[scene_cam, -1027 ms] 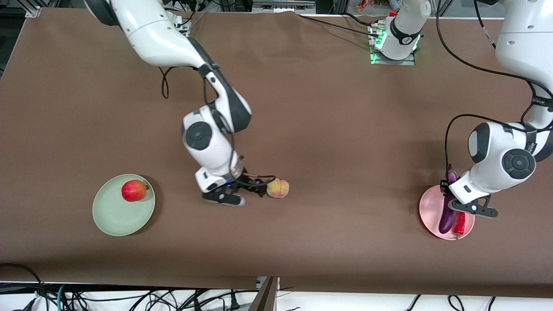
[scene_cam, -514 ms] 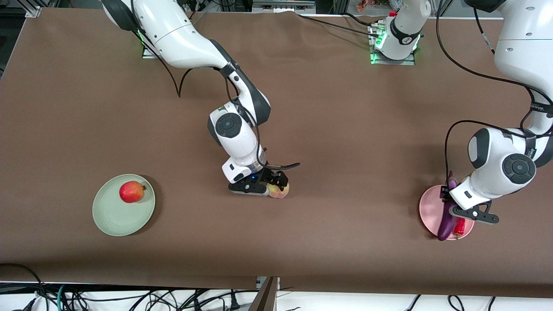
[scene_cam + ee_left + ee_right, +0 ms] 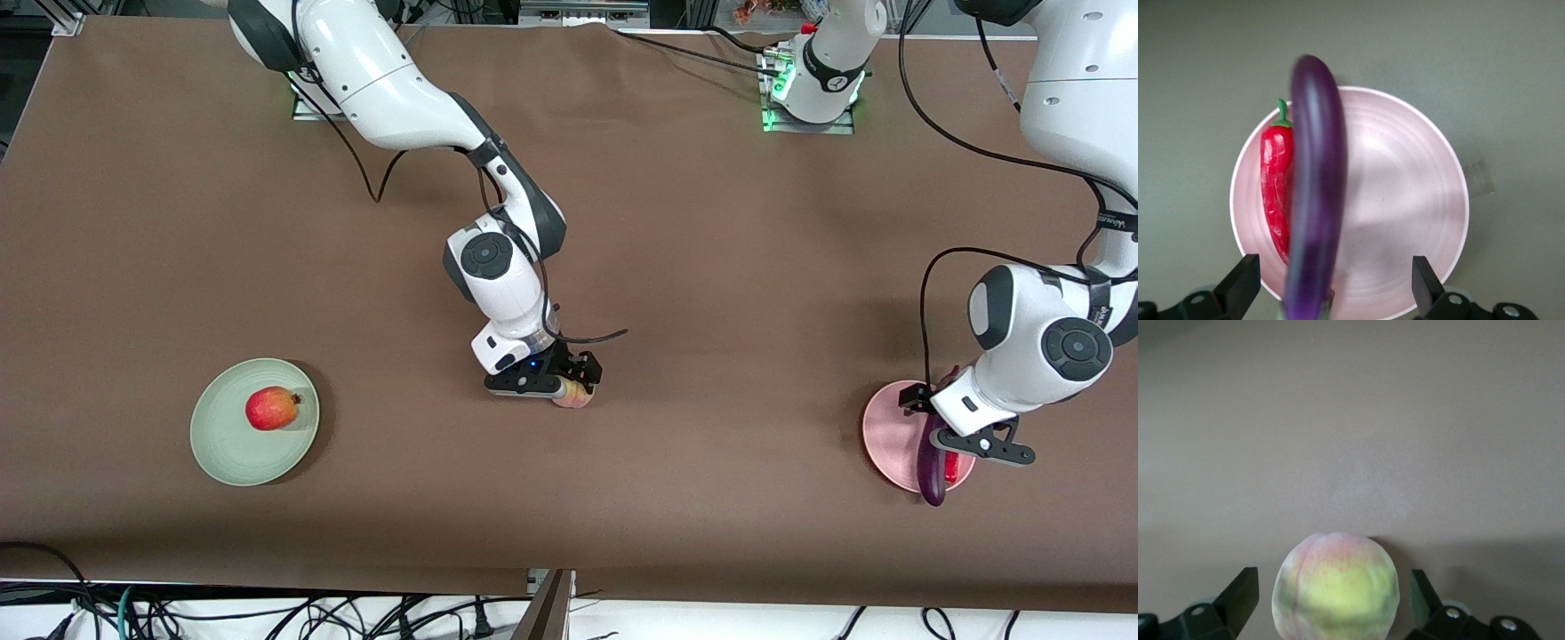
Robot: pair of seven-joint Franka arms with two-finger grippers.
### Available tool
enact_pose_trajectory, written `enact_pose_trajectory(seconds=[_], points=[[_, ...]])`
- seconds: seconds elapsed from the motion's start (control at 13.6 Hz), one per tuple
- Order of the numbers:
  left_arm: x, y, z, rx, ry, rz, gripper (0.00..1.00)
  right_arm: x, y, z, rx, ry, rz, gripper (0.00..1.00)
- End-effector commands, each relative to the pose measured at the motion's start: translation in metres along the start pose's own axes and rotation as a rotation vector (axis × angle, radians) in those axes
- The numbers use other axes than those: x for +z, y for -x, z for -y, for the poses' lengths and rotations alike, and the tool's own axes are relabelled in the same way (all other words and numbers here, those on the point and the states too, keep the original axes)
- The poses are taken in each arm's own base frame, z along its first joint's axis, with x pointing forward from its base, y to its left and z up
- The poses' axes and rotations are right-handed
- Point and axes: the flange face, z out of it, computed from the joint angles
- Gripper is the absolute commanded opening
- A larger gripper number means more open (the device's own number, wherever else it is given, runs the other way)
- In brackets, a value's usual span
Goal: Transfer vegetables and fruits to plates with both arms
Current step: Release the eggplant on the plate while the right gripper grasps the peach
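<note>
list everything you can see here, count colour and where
peach: 1, yellow-pink, on the table between the right gripper's open fingers
pomegranate: 1, red, on the green plate
green plate: 1, pale mint, right arm's end
eggplant: 1, purple, over the pink plate's rim under the left gripper
chili: 1, red, on the pink plate
pink plate: 1, left arm's end
table: 1, brown
right gripper: black, around the peach
left gripper: black, above the pink plate

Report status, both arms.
Right gripper open around peach on table. Left gripper open over pink plate; eggplant, chili there. Nothing blocking.
</note>
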Motion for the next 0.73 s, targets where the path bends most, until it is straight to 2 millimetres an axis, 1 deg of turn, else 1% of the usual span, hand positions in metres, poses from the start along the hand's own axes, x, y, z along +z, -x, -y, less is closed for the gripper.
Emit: enact_pose_trajectory(seconds=[0.0,0.07,0.15,0.37,0.44,0.59,0.66], points=[[-0.073,-0.010,-0.016,0.033,-0.022,-0.019,1.00,0.011,0.000,0.000,0.002,-0.021,-0.049,1.00],[-0.091,-0.013,-0.019,0.029,-0.012,-0.025,1.00,0.012,-0.002,-0.002,0.001,-0.025,-0.063,1.00],[-0.115,-0.015,-0.019,0.012,0.004,-0.033,1.00,0.015,-0.002,-0.005,0.001,-0.023,-0.066,1.00],[-0.166,-0.023,-0.012,-0.064,0.107,-0.057,1.00,0.016,0.001,-0.001,-0.005,-0.029,-0.068,1.00],[-0.180,-0.022,-0.013,-0.070,0.129,-0.024,1.00,0.019,0.003,-0.002,-0.006,-0.026,-0.065,1.00],[-0.223,-0.013,-0.010,-0.075,0.129,0.022,1.00,0.020,0.007,0.001,-0.009,-0.028,-0.063,0.99],[-0.245,-0.004,-0.016,-0.065,0.131,0.052,1.00,0.020,0.007,0.001,-0.009,-0.029,-0.064,0.84]])
